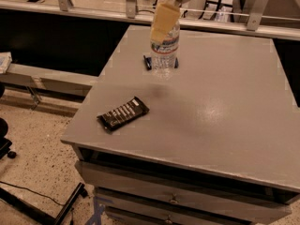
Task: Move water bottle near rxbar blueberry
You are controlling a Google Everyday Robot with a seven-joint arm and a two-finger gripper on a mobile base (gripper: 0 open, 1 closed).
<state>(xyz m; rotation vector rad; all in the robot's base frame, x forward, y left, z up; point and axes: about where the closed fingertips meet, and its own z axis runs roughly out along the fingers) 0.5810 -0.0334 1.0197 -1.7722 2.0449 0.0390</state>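
The water bottle (164, 52), clear with a white-blue-red label, is upright at the far left part of the grey table (220, 102). Its base hangs slightly above the tabletop, with a faint shadow below it. My gripper (165, 23) comes down from the top edge, and its pale yellow fingers (163, 21) are shut on the bottle's upper part, hiding the cap. The rxbar blueberry (147, 62) lies flat right behind the bottle. Only its two dark ends show on either side of the bottle.
A longer black-wrapped bar with white lettering (123, 114) lies near the table's front left edge. Drawers (178, 196) sit under the tabletop. A metal rail (93, 11) runs behind the table. The tabletop drops off at the left.
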